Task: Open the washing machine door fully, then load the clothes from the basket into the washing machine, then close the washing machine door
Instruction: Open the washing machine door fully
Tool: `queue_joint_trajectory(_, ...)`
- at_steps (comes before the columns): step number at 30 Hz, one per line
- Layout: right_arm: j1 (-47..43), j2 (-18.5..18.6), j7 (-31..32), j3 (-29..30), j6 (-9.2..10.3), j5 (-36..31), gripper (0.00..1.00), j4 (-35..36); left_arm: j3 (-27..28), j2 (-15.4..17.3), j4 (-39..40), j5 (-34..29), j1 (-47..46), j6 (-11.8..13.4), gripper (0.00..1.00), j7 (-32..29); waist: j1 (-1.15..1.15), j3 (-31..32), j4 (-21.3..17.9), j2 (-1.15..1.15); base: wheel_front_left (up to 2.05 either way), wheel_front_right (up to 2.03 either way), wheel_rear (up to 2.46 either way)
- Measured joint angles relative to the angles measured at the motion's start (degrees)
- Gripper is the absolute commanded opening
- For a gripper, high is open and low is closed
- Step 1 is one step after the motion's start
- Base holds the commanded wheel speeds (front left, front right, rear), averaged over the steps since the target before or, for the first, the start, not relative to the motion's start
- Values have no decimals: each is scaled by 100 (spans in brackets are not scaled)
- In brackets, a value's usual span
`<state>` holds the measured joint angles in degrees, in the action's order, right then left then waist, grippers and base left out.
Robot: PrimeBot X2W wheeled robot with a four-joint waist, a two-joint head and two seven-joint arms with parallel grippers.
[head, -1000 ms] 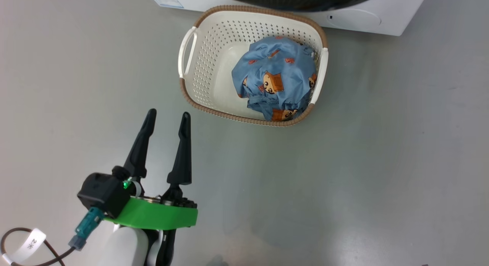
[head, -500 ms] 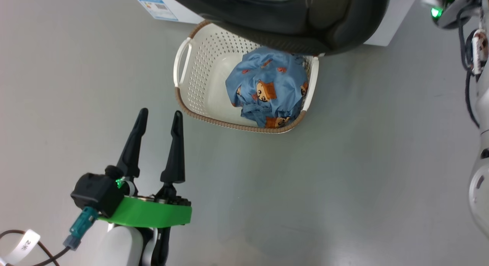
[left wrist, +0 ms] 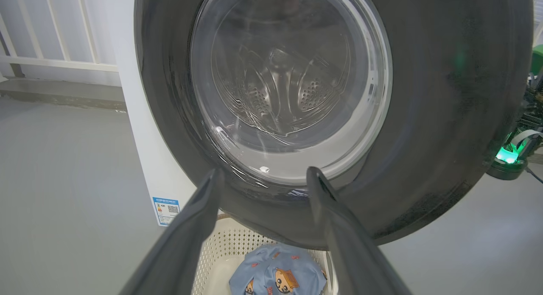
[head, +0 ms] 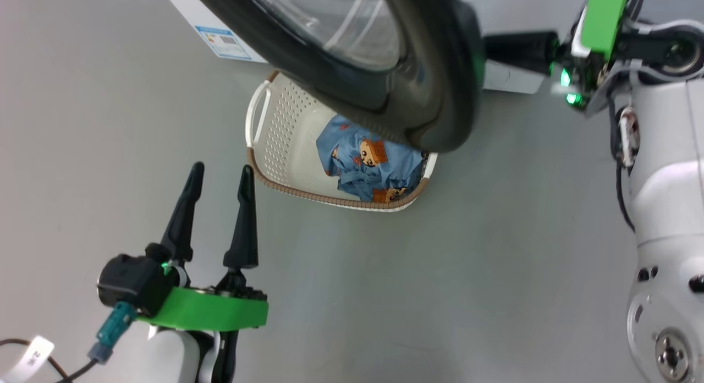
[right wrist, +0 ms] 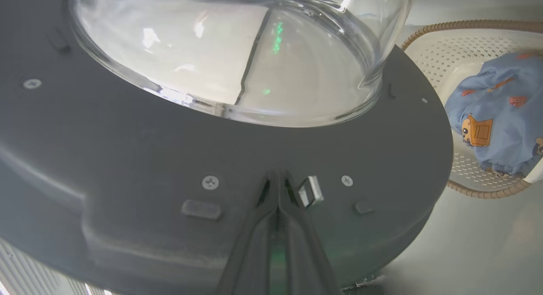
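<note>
Above the cream perforated basket (head: 280,135) hangs the black-rimmed glass door (head: 440,69), part-open, my clenched right gripper (right wrist: 278,176) against it; left gripper (head: 220,171) gapes empty; blue bear-print clothes (head: 368,163) unloaded.

the black-rimmed washing machine door (head: 434,97) (clear glass bowl centre) hangs open over the cream basket (head: 280,146) holding bear-printed blue clothes (head: 366,165).

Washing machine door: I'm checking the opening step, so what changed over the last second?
The washing machine door has swung outward and now overhangs the far part of the basket; the right claw, shut, has its tips at the door's inner face. The head view shifted too. The clothes stayed in the basket; the left claw stayed open and empty.
</note>
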<state>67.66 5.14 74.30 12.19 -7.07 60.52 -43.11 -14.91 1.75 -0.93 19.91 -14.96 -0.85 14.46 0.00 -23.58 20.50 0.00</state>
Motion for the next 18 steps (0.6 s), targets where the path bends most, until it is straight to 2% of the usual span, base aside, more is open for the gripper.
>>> queue_joint_trajectory(5,-474,-9,33,-768,0,895,0,167,34,0,-87,-30,77,-41,100,0,0,138,-12,0,0,0,0)
queue_joint_trajectory(13,-823,3,-775,-2178,0,2536,0,144,96,0,-96,-70,78,-48,100,0,0,259,15,0,0,0,0)
queue_joint_trajectory(18,-900,-3,-1159,-2851,0,3115,0,108,136,1,-97,-70,81,-48,100,0,0,265,60,0,0,0,0)
